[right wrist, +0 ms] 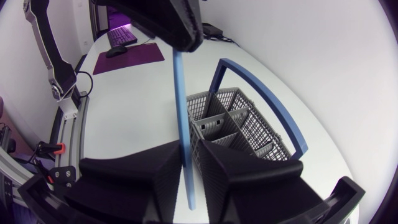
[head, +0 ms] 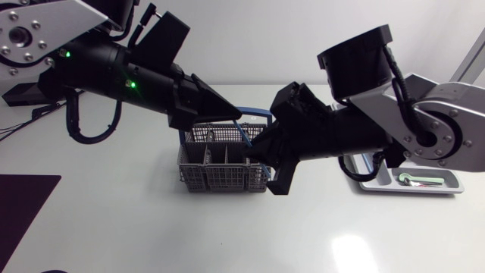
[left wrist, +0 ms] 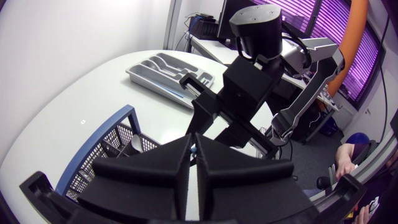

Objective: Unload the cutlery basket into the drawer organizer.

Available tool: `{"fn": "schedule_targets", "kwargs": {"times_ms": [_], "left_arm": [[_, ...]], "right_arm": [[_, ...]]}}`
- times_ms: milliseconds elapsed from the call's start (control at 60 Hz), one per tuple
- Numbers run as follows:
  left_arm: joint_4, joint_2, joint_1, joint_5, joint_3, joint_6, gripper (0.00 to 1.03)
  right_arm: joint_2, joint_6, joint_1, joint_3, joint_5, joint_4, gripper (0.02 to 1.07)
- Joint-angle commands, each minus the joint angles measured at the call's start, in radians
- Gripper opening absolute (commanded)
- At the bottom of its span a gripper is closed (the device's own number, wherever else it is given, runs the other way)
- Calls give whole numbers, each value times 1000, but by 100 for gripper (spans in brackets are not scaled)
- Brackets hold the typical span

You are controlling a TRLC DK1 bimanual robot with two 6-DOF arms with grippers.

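Observation:
A flat blue utensil [head: 246,133] hangs slanted above the grey wire cutlery basket [head: 220,174]. My left gripper [head: 236,117] is shut on its upper end. My right gripper [head: 256,148] is lower down, just over the basket's right side. In the right wrist view the blue utensil [right wrist: 183,112] runs up between the fingers of my right gripper [right wrist: 189,147], which are still slightly apart around it, to my left gripper [right wrist: 183,37] above. The left wrist view shows my left gripper [left wrist: 193,144] closed on a sliver of blue, with the basket [left wrist: 99,155] underneath. The grey drawer organizer [head: 447,186] lies far right.
The basket has a blue hoop handle [right wrist: 267,99] arching over its compartments. The organizer [left wrist: 155,71] holds some cutlery, including a piece with a green and red handle [head: 420,180]. A dark mat [head: 23,205] covers the table's left front corner. Both arms meet above the basket.

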Motion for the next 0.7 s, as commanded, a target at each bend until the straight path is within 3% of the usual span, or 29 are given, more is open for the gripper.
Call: {"fn": "schedule_targets", "kwargs": {"times_ms": [0,67,150,333,400,467,683], "left_arm": [[-7,17,1,17,41,-20,4],[-7,17,3,17,47,-23,4],[-4,17,6,17,53,-32,15],[5,15,12,15,85,-38,59],[25,12,24,14,95,-44,69],[48,9,37,9,107,-57,75],[249,-34,147,6,87,-205,76]], "right_arm": [[-13,-1,-14,-27,-22,-16,8],[-18,-4,-14,-32,-26,-27,8],[-23,-2,-14,-33,-26,-44,8],[-58,-13,-24,-64,-25,-71,8],[-73,-18,-47,-76,-34,-88,8],[-95,-27,-70,-98,-37,-101,8],[-178,-65,-214,-153,-63,-153,8]]}}
